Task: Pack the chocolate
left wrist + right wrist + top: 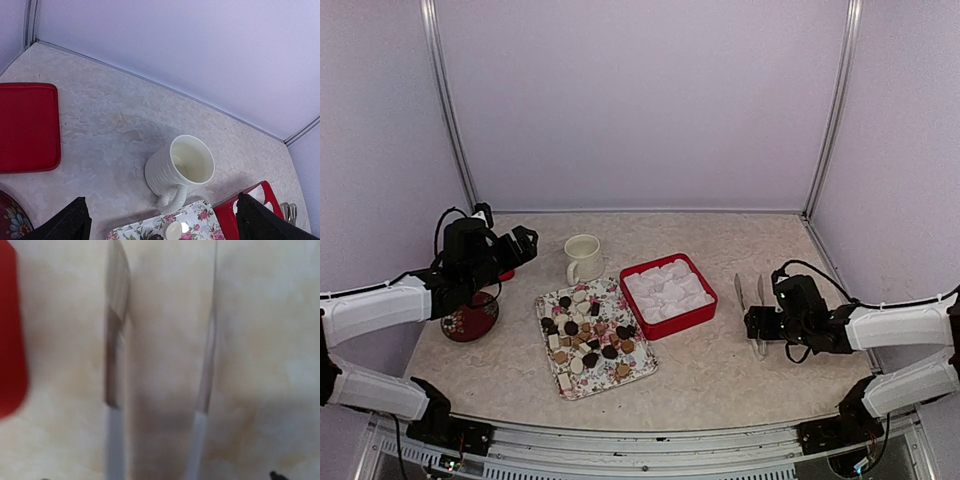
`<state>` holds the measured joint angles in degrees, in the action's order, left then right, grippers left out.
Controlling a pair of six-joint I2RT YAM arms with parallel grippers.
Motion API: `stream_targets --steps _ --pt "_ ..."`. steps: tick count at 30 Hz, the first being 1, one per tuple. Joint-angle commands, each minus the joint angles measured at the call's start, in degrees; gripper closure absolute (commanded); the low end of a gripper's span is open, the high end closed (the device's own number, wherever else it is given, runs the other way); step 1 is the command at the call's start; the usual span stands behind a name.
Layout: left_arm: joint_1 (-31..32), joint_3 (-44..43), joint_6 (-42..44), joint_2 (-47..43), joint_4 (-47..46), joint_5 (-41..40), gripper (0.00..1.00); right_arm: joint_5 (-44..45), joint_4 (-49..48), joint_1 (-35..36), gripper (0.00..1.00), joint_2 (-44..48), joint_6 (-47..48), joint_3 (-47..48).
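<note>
The chocolates (585, 335), dark brown, tan and cream pieces, lie scattered on a floral tray (638, 372). One cream piece (173, 230) shows in the left wrist view. A red box (700, 318) holding white paper liners stands right of the tray. My left gripper (523, 243) is open and empty, held above the table left of a cream mug (583, 258); its fingers (70, 222) frame the mug (180, 167). My right gripper (757, 325) hangs low over metal tongs (739, 290) lying on the table. The tongs' two arms (115, 340) lie spread and blurred between its wide-set jaws.
A red lid (27, 127) lies flat at the far left, and a dark red patterned dish (470, 318) sits under the left arm. The red box's edge (10, 340) is just left of the tongs. Booth walls close in the back and sides.
</note>
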<state>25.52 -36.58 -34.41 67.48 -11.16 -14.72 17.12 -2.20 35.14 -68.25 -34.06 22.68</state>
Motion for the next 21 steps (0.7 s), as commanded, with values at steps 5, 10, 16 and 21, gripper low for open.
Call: stream_targets --steps 5,10,16,21 --pt "0.3 0.4 0.2 0.2 -1.7 0.6 0.01 4.1 0.5 1.5 0.11 -11.2 -2.9 3.4" --pt "0.3 1.0 0.1 0.4 -2.2 0.5 0.01 7.3 1.9 2.8 0.16 -17.3 -4.3 6.4" --pt "0.1 0.9 0.4 0.7 -2.1 0.1 0.01 7.1 1.5 3.6 0.28 -20.9 -6.2 7.2" --pt "-0.2 1.1 0.5 0.8 -2.7 0.5 0.01 6.7 1.7 3.5 0.46 -20.3 -6.5 6.9"
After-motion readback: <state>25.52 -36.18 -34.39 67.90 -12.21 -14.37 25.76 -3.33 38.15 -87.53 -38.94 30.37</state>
